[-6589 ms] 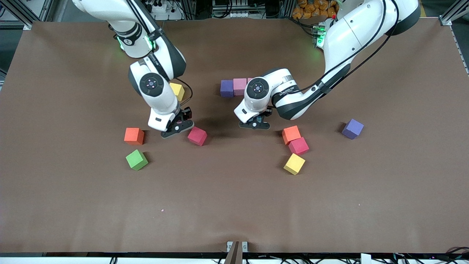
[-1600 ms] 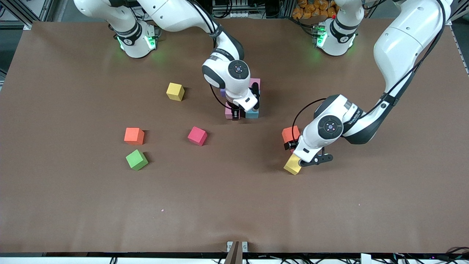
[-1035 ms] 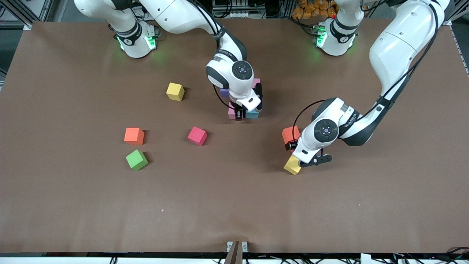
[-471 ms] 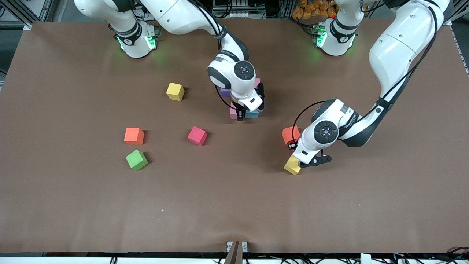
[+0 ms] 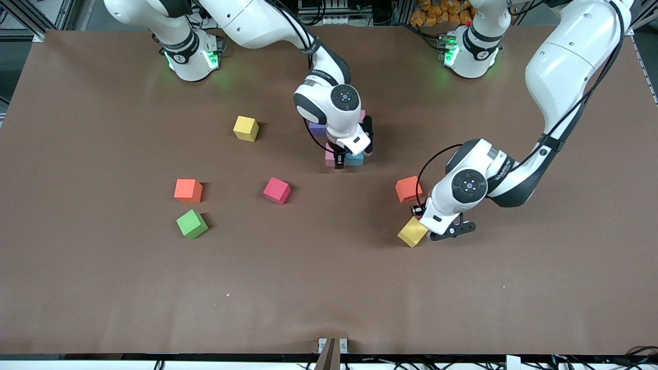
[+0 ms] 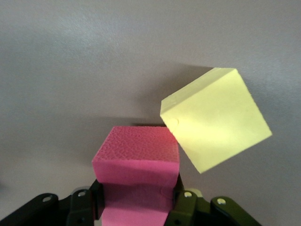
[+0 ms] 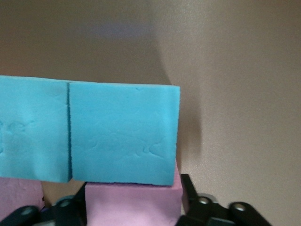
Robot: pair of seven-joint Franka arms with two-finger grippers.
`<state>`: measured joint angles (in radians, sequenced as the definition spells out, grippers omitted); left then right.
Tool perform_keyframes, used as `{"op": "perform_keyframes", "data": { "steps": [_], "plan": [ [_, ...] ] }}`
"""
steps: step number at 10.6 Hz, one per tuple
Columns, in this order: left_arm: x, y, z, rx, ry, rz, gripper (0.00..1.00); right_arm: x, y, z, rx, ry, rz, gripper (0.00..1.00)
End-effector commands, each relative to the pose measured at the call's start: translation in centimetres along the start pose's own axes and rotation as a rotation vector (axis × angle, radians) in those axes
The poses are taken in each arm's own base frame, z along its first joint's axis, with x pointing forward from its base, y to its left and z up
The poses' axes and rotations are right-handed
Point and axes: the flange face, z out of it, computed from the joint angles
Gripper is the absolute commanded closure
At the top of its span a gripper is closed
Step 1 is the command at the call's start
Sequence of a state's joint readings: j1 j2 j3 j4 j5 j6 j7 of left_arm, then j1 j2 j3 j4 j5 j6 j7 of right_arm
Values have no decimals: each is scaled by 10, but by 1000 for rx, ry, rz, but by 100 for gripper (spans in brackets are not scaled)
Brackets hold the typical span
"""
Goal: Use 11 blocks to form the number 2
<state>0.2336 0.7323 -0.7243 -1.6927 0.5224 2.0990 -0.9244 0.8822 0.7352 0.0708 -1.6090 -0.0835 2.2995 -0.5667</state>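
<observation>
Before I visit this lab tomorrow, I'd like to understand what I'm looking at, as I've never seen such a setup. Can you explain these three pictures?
Two white robot arms, the left arm and the right arm, stand at a brown table. The big picture looks down from a camera facing them. The two small ones come from cameras on the wrists. Loose foam cubes lie on the table: orange, green, crimson, another orange and yellow. The left gripper is shut on a crimson cube beside a second yellow cube. The right gripper is down around a pink cube set against two blue cubes. I cannot tell whether it grips.
</observation>
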Motion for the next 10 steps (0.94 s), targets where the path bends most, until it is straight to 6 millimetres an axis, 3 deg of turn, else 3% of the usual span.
{"op": "perform_keyframes", "data": {
  "steps": [1, 4, 6, 10],
  "plan": [
    [-15, 6, -41, 5, 5, -16, 45, 5, 3, -2, -19, -5, 7, 0],
    [-26, 17, -79, -76, -33, -109, 45, 2, 8, -13, -21, -1, 17, 0],
    [-41, 27, -94, -73, -57, -187, 45, -2, 10, -32, -17, -14, 21, 0],
    [-72, 57, -105, -75, -83, -449, 45, -22, 25, -77, -10, -33, 49, 0]
  ]
}}
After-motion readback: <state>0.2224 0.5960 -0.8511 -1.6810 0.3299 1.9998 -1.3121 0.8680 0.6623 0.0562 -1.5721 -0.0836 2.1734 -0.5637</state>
